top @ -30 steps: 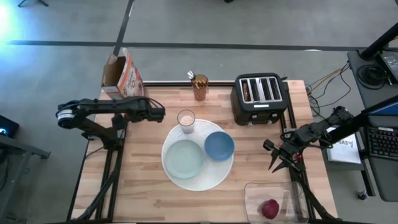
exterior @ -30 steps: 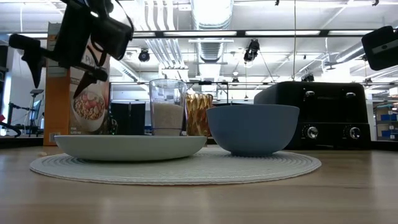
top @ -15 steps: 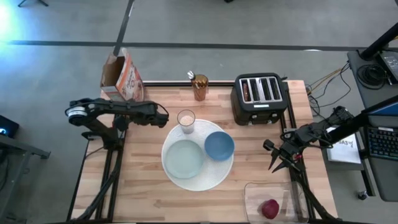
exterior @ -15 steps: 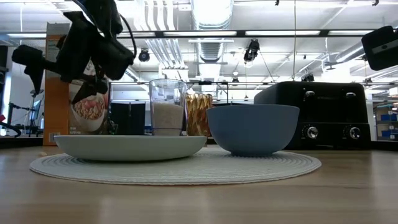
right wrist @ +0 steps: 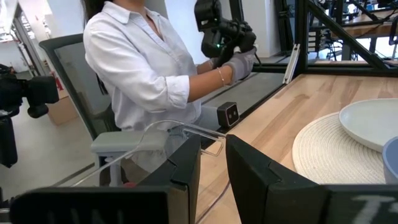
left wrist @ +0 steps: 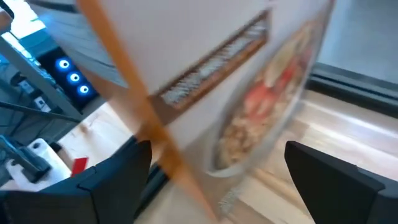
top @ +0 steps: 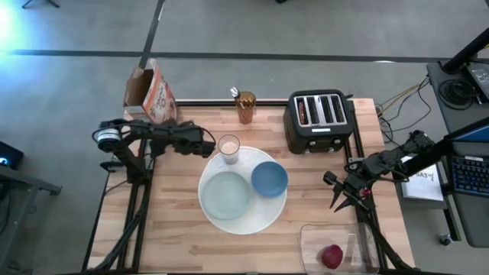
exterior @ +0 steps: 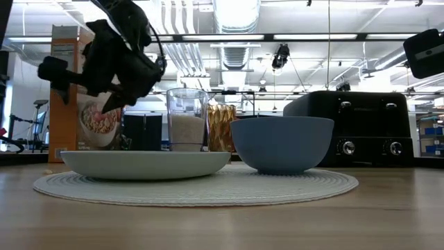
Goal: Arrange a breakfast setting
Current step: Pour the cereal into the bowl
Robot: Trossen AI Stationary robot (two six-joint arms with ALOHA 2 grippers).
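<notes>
The red fruit (top: 331, 257) sits at the bottom right of the high view, untouched. At the middle right, the right gripper (top: 341, 195) waits, nearly closed and empty. Farther up, the left gripper (top: 206, 147), wide open, has turned toward the cereal box (top: 151, 93), likely to grab it.

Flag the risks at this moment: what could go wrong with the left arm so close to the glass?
1. The left gripper, fingers open, sits right beside the milk glass; a sideways nudge could tip it onto the pale green-white plate.
2. The cereal box stands just behind the left arm, so an elbow swing might topple it.
3. The right gripper waits over the table's right side, too far to steady anything.
</notes>
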